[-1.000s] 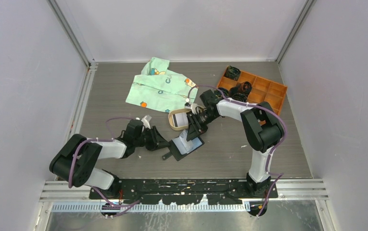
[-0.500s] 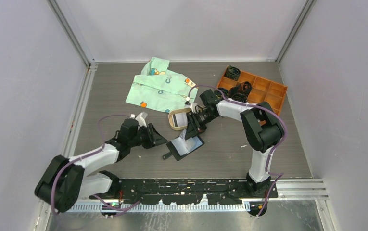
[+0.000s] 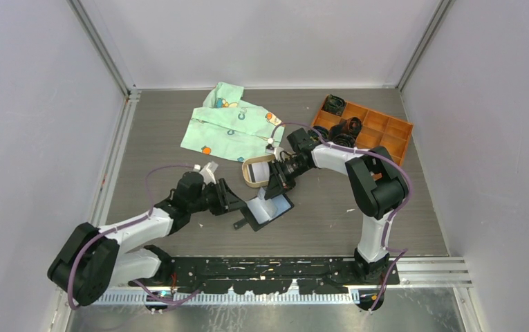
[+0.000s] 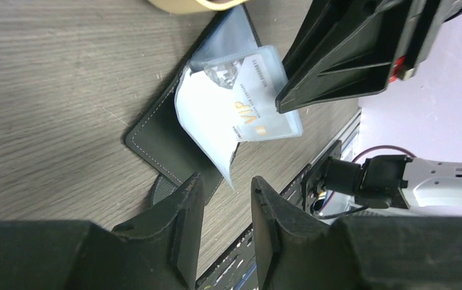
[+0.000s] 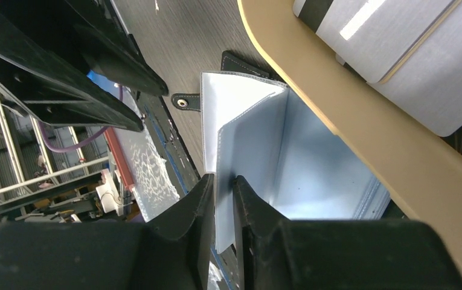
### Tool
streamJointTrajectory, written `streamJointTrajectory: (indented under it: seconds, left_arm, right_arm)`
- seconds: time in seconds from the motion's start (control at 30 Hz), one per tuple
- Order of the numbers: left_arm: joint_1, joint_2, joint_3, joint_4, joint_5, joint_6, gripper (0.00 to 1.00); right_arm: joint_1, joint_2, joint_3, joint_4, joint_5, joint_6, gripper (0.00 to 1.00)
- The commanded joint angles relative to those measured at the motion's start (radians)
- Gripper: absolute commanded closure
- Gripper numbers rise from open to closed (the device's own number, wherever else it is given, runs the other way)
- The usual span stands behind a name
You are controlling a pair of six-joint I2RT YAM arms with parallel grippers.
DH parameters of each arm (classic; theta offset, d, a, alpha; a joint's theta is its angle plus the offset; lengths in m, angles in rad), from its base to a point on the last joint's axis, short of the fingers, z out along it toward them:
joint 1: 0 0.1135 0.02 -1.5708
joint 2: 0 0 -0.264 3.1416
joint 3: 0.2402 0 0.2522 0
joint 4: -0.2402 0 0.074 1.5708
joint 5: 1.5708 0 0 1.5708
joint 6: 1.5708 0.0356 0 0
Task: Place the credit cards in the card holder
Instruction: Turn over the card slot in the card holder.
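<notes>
Your right gripper [image 5: 223,179] has a pale pocket leaf of the open holder [image 4: 156,133] loose between its jaws; your left gripper [image 4: 226,184], jaws slightly parted and empty, hovers just left of it.

Open card holder [image 3: 270,209], cards partly stowed
The black wallet lies spread flat with one pale, clear sleeve lifted upright. A whitish VIP card [image 4: 258,106] sits inside a sleeve, and whitish-grey cards [image 5: 391,54] rest in the tan tray [image 5: 337,115] just beside it.
</notes>
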Motion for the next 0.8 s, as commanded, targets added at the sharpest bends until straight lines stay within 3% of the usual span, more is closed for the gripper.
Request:
streamJointTrajectory:
  seconds: [0.0,0.43,0.77]
  left_arm:
    - [-0.044,0.067,0.058,0.106,0.006,-0.017,0.65]
    - [-0.058,0.146,0.078,0.174,-0.014,-0.03,0.65]
    - [-0.067,0.212,0.077,0.232,-0.01,-0.044,0.65]
  right_arm:
    - [0.006,-0.05,0.005,0.025,-0.013,0.022,0.76]
    - [0.029,-0.028,0.02,-0.003,-0.104,0.011,0.62]
    - [0.069,-0.012,0.072,-0.124,-0.056,-0.101,0.63]
